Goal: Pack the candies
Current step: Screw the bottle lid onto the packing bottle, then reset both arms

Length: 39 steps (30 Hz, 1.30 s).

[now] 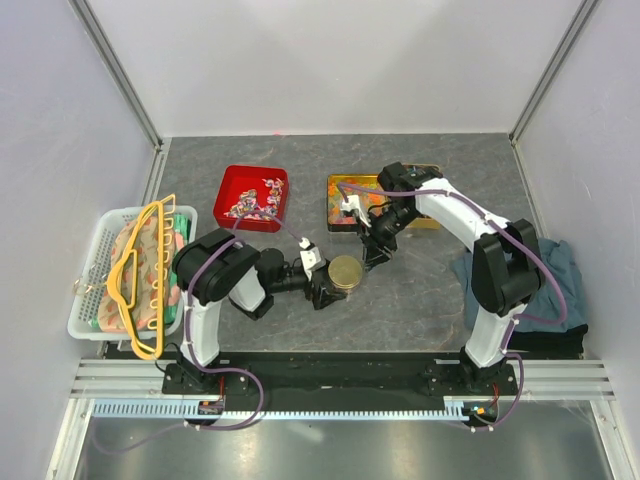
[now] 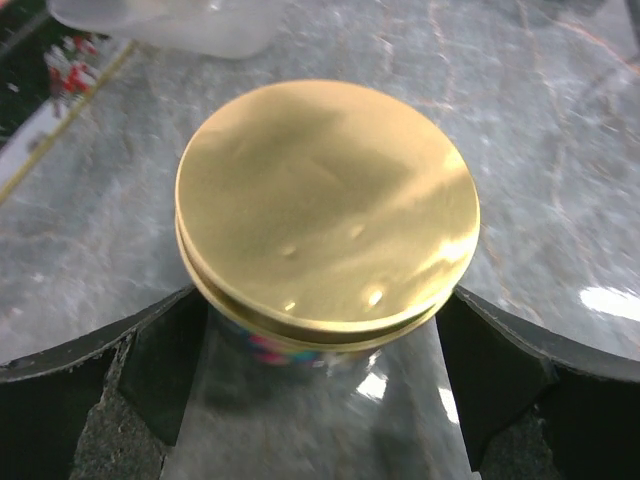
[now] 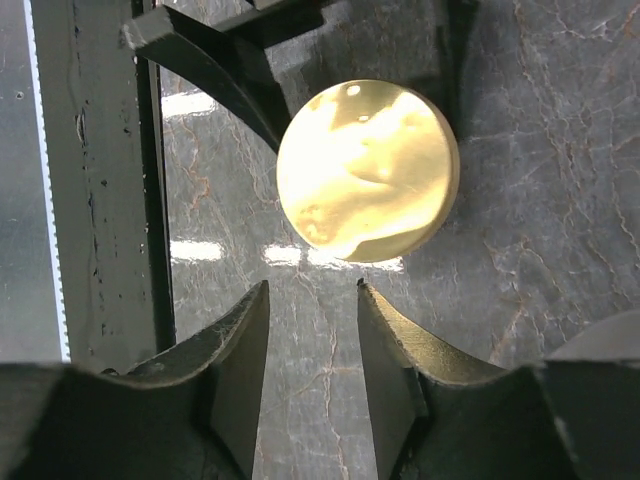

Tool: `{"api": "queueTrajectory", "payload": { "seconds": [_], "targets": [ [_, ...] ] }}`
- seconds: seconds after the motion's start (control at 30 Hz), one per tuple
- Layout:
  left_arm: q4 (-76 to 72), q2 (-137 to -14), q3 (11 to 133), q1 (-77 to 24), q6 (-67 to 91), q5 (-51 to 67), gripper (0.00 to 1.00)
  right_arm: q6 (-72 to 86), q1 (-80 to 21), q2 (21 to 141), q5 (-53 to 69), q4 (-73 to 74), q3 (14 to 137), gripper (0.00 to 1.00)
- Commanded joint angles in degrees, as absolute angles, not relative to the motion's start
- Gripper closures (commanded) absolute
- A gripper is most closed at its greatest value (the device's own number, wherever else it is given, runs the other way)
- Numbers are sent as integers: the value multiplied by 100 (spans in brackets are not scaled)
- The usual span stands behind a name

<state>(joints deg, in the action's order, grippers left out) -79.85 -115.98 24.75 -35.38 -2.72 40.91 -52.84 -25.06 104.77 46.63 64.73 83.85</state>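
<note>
The candies (image 1: 255,203) lie heaped in a red tray (image 1: 228,182) at the back left. A round tin with a gold lid (image 1: 346,273) (image 2: 327,205) (image 3: 368,170) stands at the table's middle. Coloured specks show just under the lid's rim in the left wrist view. My left gripper (image 1: 332,288) (image 2: 325,370) is open wide, with the tin standing between its fingers (image 2: 165,360), a gap on each side. My right gripper (image 1: 372,255) (image 3: 312,288) hangs just behind the tin, open and holding nothing.
An open gold rectangular tray (image 1: 345,188) with colourful candies lies behind the right gripper. At the left edge stands a white basket (image 1: 95,260) of clothes with yellow hangers (image 1: 135,275). A blue cloth (image 1: 560,280) lies at the right.
</note>
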Motion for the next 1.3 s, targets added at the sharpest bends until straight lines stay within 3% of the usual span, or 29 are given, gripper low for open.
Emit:
{"api": "queueTrajectory", "payload": {
  "seconds": [0.0, 0.23, 0.33, 0.37, 0.4, 0.53, 0.63, 0.7, 0.83, 0.97, 1.1, 1.27],
  "targets": [
    [-8939, -11207, 2136, -3568, -509, 4613, 0, -5510, -2443, 10257, 4790, 6697, 8736, 52],
    [-8571, -10363, 1495, -3560, -1186, 4746, 0, -5669, -2321, 10292, 4755, 6943, 8850, 44],
    [-8237, -9942, 1328, -3551, -1519, 4773, 0, -5590, -2233, 10283, 4658, 6979, 8956, 29],
    [-8131, -9801, 1284, -3542, -1634, 4755, 0, -5546, -2206, 10275, 4641, 6979, 8991, 11],
    [-8034, -9678, 1214, -3533, -1739, 4694, 1, -5485, -2171, 10222, 4615, 6961, 9052, 2],
    [-7148, -8513, 1239, -3411, -1688, 4623, 1, -5143, -1987, 10073, 4396, 6882, 9342, 2],
    [-5594, -7772, 1677, -3297, -1504, 4719, 0, -4591, -1820, 9906, 4228, 6619, 9553, 2],
    [-4496, -7533, 2272, -3042, -935, 4878, 0, -4256, -1732, 9739, 4123, 6313, 9580, 2],
    [-1237, -7418, 3838, -2857, -1686, 4396, 1, -3614, -1635, 9344, 3798, 5627, 9361, 2],
    [147, -7322, 4832, -2471, -1934, 3727, 1, -2806, -1626, 8834, 2885, 4617, 8913, 2],
    [1061, -7268, 5928, -1803, -1600, 3613, 0, -2383, -1626, 8148, 1061, 3308, 8360, 2],
    [2195, -7365, 7152, -661, -1327, 3743, 0, -1820, -1626, 7666, -499, 3077, 8639, 2]
  ]
}}
